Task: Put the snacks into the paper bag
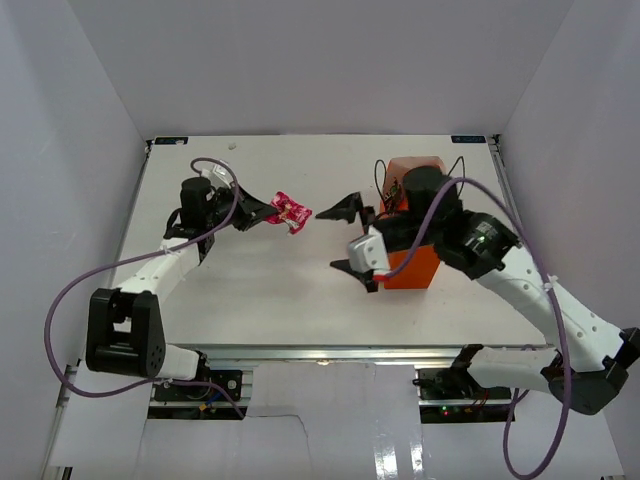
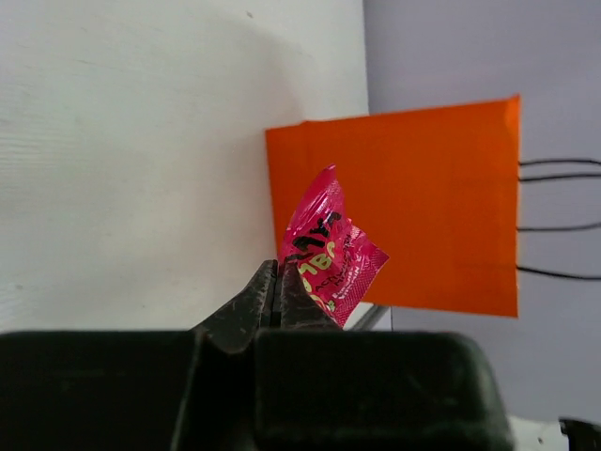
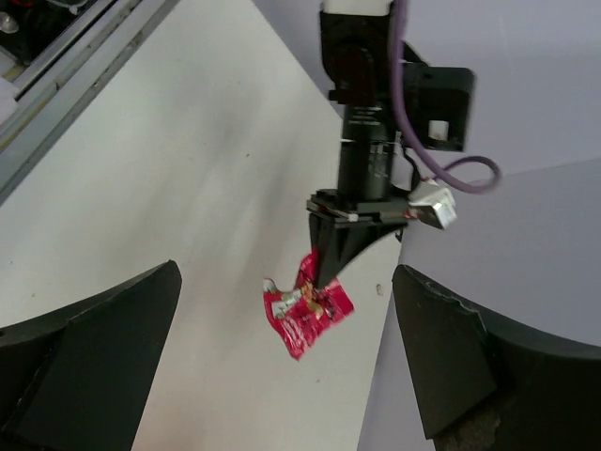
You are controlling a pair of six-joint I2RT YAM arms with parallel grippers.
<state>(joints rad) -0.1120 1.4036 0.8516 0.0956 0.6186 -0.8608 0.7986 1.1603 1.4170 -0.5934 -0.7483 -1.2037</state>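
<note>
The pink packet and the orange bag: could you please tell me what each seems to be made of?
The pink packet looks like thin glossy plastic film or foil: it is crinkled, with bright highlights. The orange bag looks like matte paper: flat, stiff sides, sharp straight edges, no shine.

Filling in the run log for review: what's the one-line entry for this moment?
left gripper shut on pink packet | right gripper open, empty | paper bag upright, packet not yet inside

Left gripper [image 1: 272,215] clamped tight, arm extended; right gripper [image 1: 345,238] jaws wide (facing left)
</note>
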